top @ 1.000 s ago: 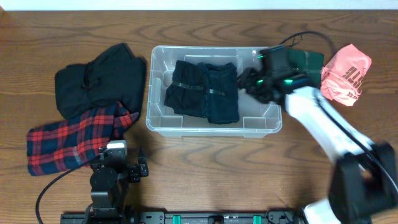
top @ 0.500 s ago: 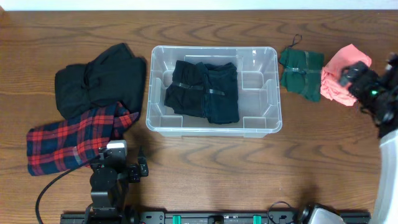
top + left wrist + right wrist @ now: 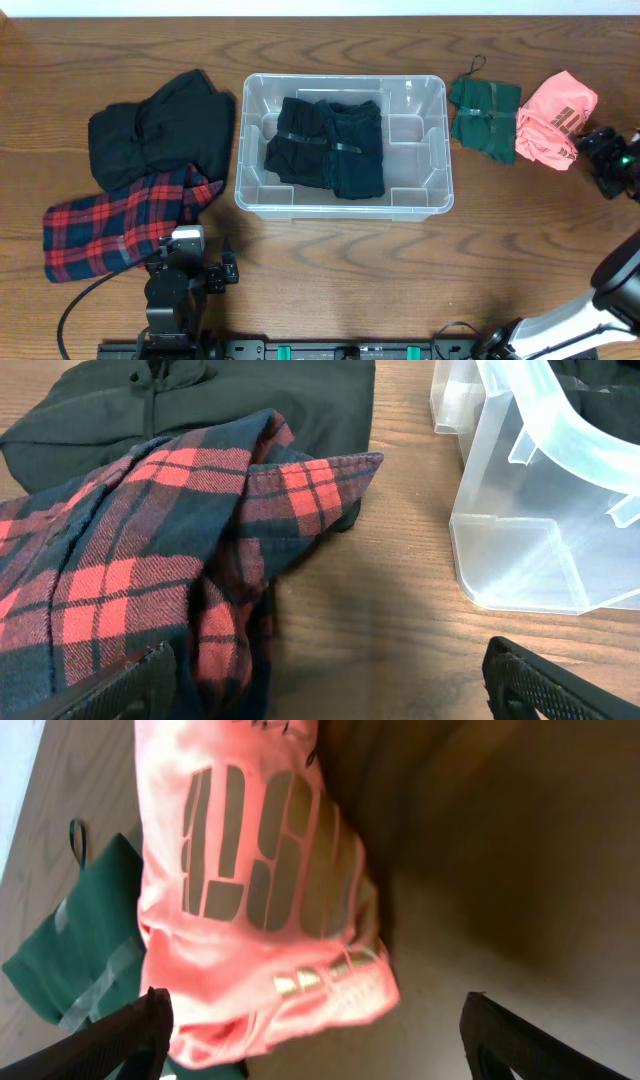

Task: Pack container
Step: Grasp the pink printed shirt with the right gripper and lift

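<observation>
The clear plastic container [image 3: 436, 190] stands mid-table with two folded black garments [image 3: 328, 145] inside; its corner shows in the left wrist view [image 3: 530, 560]. My right gripper [image 3: 606, 160] is open and empty at the far right, just beside a folded pink garment [image 3: 555, 120], which fills the right wrist view [image 3: 260, 890]. A folded green garment [image 3: 485, 117] lies between the pink one and the container, and shows in the right wrist view [image 3: 85, 950]. My left gripper [image 3: 330, 690] is open and empty, low over the table near the front edge, beside a red plaid shirt [image 3: 130, 580].
A black hoodie [image 3: 160, 125] lies left of the container, partly under the red plaid shirt [image 3: 120, 225]. The left arm's base [image 3: 175, 290] sits at the front left. The table's back edge runs along the top.
My right arm has swung away from the container to the far right, past the green garment, and now sits beside the pink garment. The left arm has not moved.
</observation>
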Tool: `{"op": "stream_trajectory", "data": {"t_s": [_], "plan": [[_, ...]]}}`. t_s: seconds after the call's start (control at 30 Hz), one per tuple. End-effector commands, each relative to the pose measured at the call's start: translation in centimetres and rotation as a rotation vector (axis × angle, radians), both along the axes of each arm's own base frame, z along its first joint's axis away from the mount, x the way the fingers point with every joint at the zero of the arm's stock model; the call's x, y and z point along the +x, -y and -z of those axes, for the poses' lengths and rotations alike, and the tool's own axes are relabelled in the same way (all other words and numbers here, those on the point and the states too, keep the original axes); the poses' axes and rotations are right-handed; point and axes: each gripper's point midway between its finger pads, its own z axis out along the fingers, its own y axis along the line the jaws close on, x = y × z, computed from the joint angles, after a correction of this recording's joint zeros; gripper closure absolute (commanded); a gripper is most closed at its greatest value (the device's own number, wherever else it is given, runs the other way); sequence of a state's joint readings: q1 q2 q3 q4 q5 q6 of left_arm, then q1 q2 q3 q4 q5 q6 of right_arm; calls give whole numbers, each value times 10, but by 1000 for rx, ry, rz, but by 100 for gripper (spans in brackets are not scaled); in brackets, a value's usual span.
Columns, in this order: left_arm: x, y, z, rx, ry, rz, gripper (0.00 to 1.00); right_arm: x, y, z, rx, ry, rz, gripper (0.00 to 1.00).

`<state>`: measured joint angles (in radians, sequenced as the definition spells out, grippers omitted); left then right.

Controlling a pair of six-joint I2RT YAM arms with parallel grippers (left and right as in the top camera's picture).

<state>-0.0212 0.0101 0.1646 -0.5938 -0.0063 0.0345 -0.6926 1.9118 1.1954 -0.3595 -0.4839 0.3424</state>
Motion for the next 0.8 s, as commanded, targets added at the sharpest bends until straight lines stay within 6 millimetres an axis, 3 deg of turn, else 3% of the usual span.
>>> {"op": "stream_trajectory", "data": {"t_s": [0.0,0.23,0.5,0.63,0.7,0.77], "plan": [[0,-1,3,12,-1,1,2,15,-17,9,65,51,-71,11],[0,-1,3,12,-1,1,2,35,-17,28,100,76,-22,10],[0,-1,3,12,-1,1,2,40,-25,52,139,51,-10,31],[0,-1,3,12,-1,1,2,39,-27,54,151,46,-14,56],[0,-1,3,12,-1,1,2,39,-29,45,175,67,-25,73],[0,-1,3,12,-1,1,2,39,-31,28,196,96,-37,81]]}}
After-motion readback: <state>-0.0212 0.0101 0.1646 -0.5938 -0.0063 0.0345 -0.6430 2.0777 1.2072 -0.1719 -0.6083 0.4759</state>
